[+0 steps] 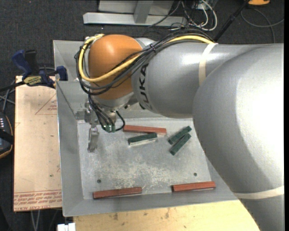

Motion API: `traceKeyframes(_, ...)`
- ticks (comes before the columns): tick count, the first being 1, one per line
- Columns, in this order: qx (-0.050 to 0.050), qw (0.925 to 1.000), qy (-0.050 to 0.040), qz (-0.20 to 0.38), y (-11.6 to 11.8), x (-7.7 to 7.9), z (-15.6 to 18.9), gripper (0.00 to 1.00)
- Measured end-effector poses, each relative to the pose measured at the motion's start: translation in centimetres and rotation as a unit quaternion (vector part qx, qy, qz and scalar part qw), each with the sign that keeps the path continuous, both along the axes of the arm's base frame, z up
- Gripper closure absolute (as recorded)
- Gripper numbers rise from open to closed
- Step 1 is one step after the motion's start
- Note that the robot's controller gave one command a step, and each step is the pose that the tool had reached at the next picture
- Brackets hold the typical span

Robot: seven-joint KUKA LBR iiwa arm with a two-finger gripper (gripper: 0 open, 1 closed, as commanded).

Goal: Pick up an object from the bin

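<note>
Counted six in the bin: three red-brown bars and three green bars, one with a pale face. Gripper sits low at the left over bare, scuffed grey metal, nearest the upper red-brown bar. Can't tell if it's clamped or released. Dark carpet and cables are around the bin.

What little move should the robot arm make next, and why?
Probably slide the gripper toward the view's right, to the green and white bar. The gripper hangs over bare bin floor by the wall on the view's left, with nothing beneath it, and that bar is among the nearest pieces.
</note>
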State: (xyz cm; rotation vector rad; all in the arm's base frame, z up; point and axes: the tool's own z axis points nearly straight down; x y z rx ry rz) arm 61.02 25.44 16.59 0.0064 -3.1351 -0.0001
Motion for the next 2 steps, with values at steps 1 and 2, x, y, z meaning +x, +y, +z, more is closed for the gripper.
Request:
traceKeyframes(1, 0.001, 1.0000, -0.0036, -0.002, -0.1, 0.2, 0.5, 0.00)
traceKeyframes(2, 0.001, 0.9999, -0.0051, -0.011, -7.3, 1.2, -5.1, 0.00)
